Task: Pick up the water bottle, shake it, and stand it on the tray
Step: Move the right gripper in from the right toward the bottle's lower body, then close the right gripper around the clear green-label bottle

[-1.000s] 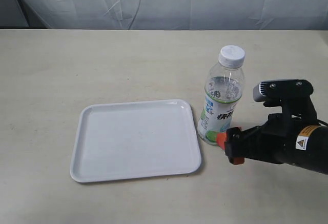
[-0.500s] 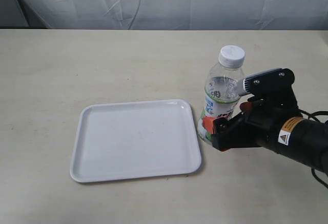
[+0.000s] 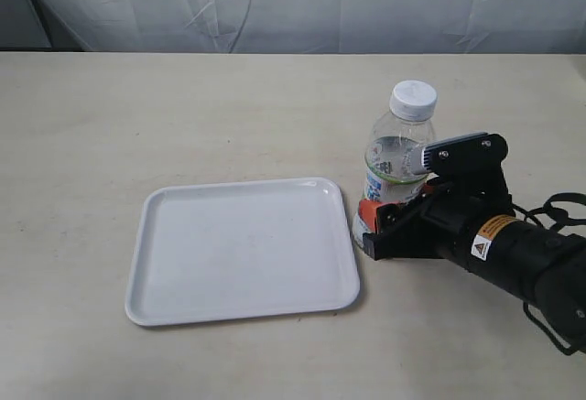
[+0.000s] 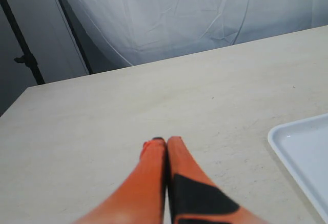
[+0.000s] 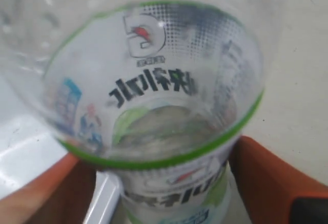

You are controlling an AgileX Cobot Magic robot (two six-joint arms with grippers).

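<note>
The water bottle [image 3: 400, 148] stands upright on the table just right of the white tray [image 3: 243, 249], white cap on top. My right gripper [image 3: 369, 229] is partly open, with its orange fingers on either side of the bottle's labelled lower part. In the right wrist view the bottle [image 5: 154, 80] fills the frame between the two fingers [image 5: 261, 175], a narrow gap showing on each side of it, and the right gripper [image 5: 164, 190] straddles it. The tray's edge [image 5: 20, 142] lies just beyond. My left gripper [image 4: 166, 141] is shut and empty over bare table, with the tray's corner [image 4: 302, 152] nearby.
The beige table [image 3: 183, 116] stretches wide around the tray, with a white cloth backdrop [image 3: 293, 2] behind its far edge. A dark stand [image 4: 23, 55] is off the table in the left wrist view.
My right gripper has moved left and slightly up to the bottle, and its fingers now straddle the bottle's lower part. Bottle and tray have not moved.
</note>
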